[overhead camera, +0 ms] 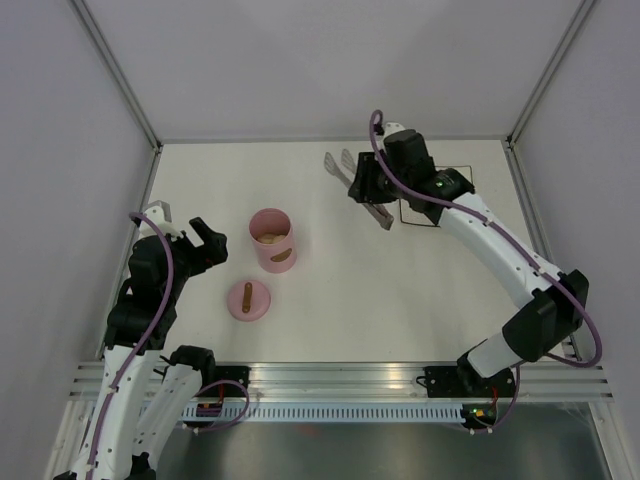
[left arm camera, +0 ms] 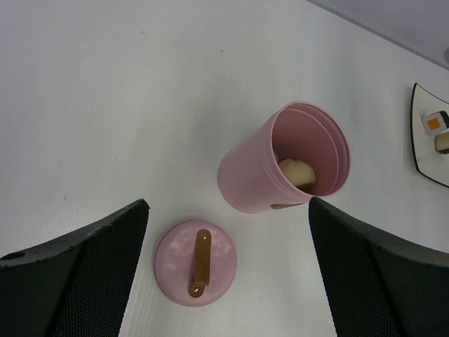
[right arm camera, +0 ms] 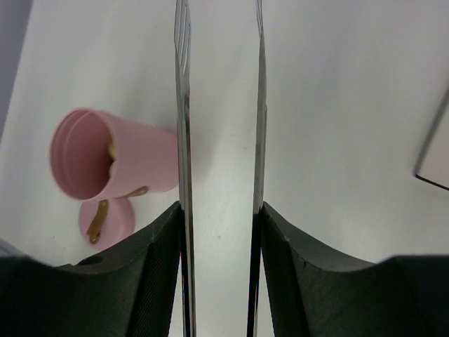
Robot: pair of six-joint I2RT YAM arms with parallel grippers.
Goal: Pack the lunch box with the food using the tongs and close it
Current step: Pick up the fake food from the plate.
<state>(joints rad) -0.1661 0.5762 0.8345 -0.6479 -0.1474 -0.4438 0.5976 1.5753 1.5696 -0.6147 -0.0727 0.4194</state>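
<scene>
- The tongs point(right arm camera: 184, 140) are held by the right gripper point(right arm camera: 221, 210), spread apart, with nothing seen between them.
- The lunch box point(overhead camera: 272, 238) is stood open, well apart from them, with some food point(left arm camera: 298, 172) inside.
- More pieces point(left arm camera: 436, 123) are likely to be fetched next from the plate point(left arm camera: 423, 151), so the tongs must be swung over it.
- The lid point(overhead camera: 249, 299) is laid beside the lunch box, by the wide-open left gripper point(overhead camera: 187, 228); the way is not blocked.

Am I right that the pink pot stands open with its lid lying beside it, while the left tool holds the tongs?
Not quite: the right tool holds the tongs, as the right wrist view shows. The pink pot does stand open with its lid lying beside it.
</scene>
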